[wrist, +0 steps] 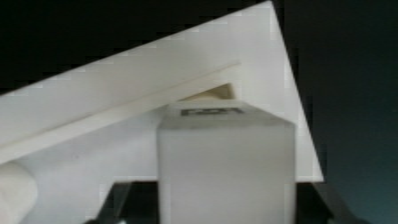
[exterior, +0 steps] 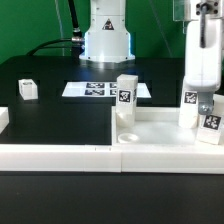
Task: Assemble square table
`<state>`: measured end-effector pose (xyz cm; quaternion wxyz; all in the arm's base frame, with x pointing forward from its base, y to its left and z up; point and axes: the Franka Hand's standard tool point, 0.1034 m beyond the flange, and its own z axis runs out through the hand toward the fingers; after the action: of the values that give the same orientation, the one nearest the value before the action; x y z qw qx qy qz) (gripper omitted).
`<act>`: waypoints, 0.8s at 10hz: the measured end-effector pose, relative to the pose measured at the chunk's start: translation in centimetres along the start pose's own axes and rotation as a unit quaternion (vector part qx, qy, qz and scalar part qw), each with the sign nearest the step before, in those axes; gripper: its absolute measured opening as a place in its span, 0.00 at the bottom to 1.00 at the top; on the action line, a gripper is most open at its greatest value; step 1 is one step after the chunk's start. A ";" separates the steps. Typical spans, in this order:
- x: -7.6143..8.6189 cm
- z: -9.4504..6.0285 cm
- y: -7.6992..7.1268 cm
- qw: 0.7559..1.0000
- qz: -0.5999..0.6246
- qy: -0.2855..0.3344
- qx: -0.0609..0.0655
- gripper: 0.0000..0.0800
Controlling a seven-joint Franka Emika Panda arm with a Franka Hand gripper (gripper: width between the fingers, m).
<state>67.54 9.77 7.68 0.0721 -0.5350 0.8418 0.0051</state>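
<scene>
Leg (exterior: 125, 90) stands on tabletop (exterior: 160, 128) (seemingly upright).

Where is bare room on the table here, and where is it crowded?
Bare: black table between marker board, rail and tabletop. Crowded: the exterior view's right, where the gripper with its leg hangs over the tabletop.

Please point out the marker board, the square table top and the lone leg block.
marker board (exterior: 100, 90): exterior view, on its printed middle.
square table top (exterior: 160, 127): exterior view, on its bare floor.
lone leg block (exterior: 27, 89): exterior view, on its tagged face.
</scene>
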 end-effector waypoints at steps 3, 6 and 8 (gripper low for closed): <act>-0.1 0.0 0.1 0.999 -0.046 0.002 -0.001 0.38; -1.6 0.3 1.0 0.941 -0.336 0.032 -0.007 0.80; -1.8 0.4 1.2 0.914 -0.404 0.031 -0.010 0.81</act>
<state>67.23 11.89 7.47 0.0359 -0.8302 0.5553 -0.0325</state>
